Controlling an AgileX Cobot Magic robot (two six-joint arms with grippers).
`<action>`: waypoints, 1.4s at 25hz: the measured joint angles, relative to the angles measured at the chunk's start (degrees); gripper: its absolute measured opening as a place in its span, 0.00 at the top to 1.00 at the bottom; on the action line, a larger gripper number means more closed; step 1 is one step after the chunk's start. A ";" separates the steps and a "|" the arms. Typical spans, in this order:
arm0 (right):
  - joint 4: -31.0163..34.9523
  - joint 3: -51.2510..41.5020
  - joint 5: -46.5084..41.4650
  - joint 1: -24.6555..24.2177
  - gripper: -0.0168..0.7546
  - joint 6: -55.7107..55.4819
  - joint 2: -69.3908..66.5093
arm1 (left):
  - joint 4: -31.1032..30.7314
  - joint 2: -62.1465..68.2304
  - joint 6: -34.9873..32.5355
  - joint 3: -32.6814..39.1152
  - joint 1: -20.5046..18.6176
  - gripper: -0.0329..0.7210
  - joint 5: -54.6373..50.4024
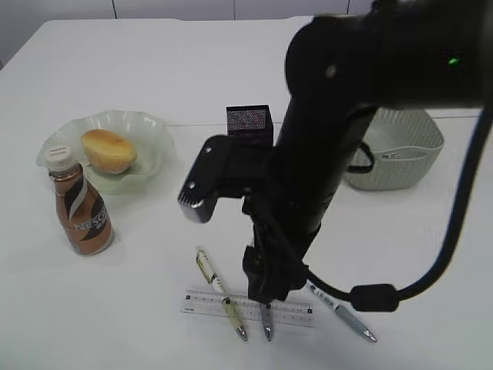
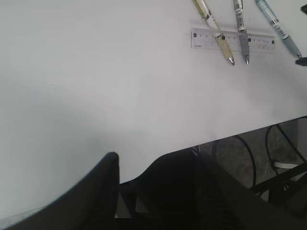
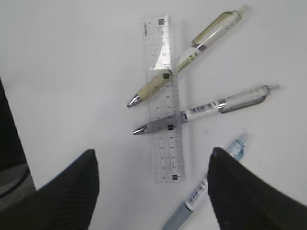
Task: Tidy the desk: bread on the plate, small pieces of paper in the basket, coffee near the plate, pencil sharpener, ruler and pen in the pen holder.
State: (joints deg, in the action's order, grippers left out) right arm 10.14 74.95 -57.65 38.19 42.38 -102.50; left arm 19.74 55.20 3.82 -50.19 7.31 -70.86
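Observation:
The bread point(image 1: 108, 149) lies in the pale green plate point(image 1: 150, 127), and the coffee point(image 1: 81, 212) stands upright just in front of that plate. Near the desk's point(image 1: 154, 62) front edge the clear ruler point(image 3: 163, 96) point(image 1: 204, 302) is crossed by a yellowish pen point(image 3: 192, 52) and a clear grey pen point(image 3: 211, 105); a blue pen point(image 3: 201, 196) lies beside its end. My right gripper point(image 3: 152, 158) point(image 1: 269, 289) hangs open over the ruler's near end, holding nothing. My left gripper point(image 2: 144, 167) is open and empty above the desk's front edge. The pen holder point(image 1: 249, 122) is partly hidden behind the right arm. Pencil sharpener and paper pieces are out of view.
The basket point(image 1: 408, 154) stands at the right, partly hidden by the right arm. The left wrist view shows the ruler point(image 2: 204, 39) and pens far ahead, and a dark chair frame point(image 2: 240, 158) below the desk edge.

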 joint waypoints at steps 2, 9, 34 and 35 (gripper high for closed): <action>-0.27 0.00 0.65 0.36 0.26 0.38 -2.79 | 0.00 0.00 0.00 0.00 0.00 0.46 0.00; -0.73 0.00 1.55 0.48 0.26 2.96 -8.74 | -0.10 0.00 0.00 0.00 0.00 0.46 0.00; 4.72 0.17 8.41 0.96 0.26 22.20 -10.41 | -3.15 0.00 0.00 0.00 0.00 0.46 0.00; 4.72 0.17 8.41 0.96 0.26 22.31 -11.07 | -3.19 0.00 0.00 0.00 0.00 0.46 0.00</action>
State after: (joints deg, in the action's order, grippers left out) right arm 14.86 75.13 -49.24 39.15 64.69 -113.56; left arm 16.56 55.20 3.82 -50.19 7.31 -70.86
